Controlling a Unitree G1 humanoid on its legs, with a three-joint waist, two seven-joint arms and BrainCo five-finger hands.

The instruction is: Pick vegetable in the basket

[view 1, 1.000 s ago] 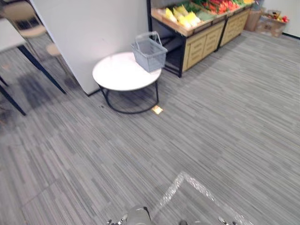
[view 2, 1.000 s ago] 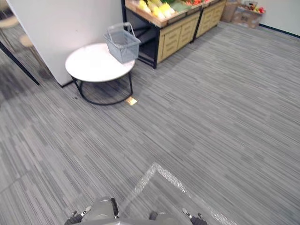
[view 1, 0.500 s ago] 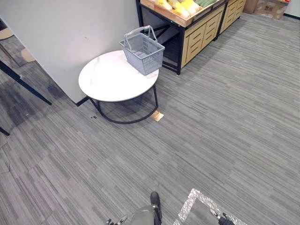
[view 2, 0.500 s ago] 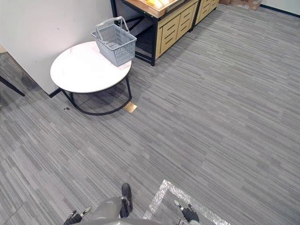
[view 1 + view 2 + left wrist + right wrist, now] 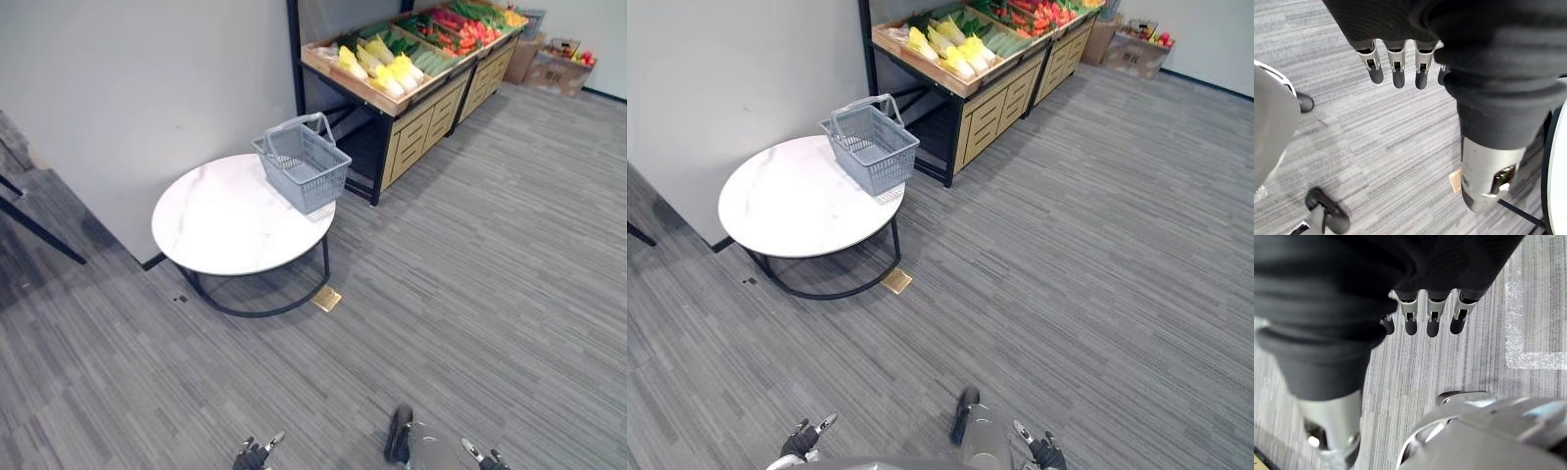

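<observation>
Now L hand (image 5: 1397, 69) & R hand (image 5: 1432, 316) hang over floor (image 5: 1376, 147), fingers straight, holding nthg.

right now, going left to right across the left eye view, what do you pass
round white table → grey basket on the table's right edge → wooden stand with vegetables → cardboard box
</observation>
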